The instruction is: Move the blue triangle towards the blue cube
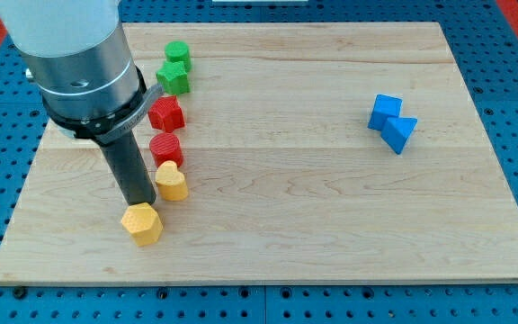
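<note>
The blue triangle (400,133) lies at the view's right on the wooden board, touching the lower right side of the blue cube (385,111). My tip (139,203) is far away at the view's left. It sits just above the yellow hexagon block (142,223) and just left of a second yellow block (171,182).
Two red blocks (165,114) (165,148) and two green blocks (177,54) (174,77) stand in a column at the upper left, right of the rod. The wooden board (331,225) lies on a blue pegboard.
</note>
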Robot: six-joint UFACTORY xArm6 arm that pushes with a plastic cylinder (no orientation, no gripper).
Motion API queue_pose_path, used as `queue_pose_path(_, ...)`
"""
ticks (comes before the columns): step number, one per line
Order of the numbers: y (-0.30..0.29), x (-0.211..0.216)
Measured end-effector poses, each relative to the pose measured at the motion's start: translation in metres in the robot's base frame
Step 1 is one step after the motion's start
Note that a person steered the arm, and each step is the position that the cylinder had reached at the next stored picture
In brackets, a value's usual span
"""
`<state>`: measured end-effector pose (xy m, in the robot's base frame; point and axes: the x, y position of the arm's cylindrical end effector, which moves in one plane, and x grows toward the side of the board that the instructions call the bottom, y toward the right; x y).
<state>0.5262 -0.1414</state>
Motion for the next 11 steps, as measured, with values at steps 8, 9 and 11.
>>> queue_pose_path(8,0.309,0.042)
queue_pose_path(9,0.309,0.039)
queue_pose_path(11,0.313,-0.015)
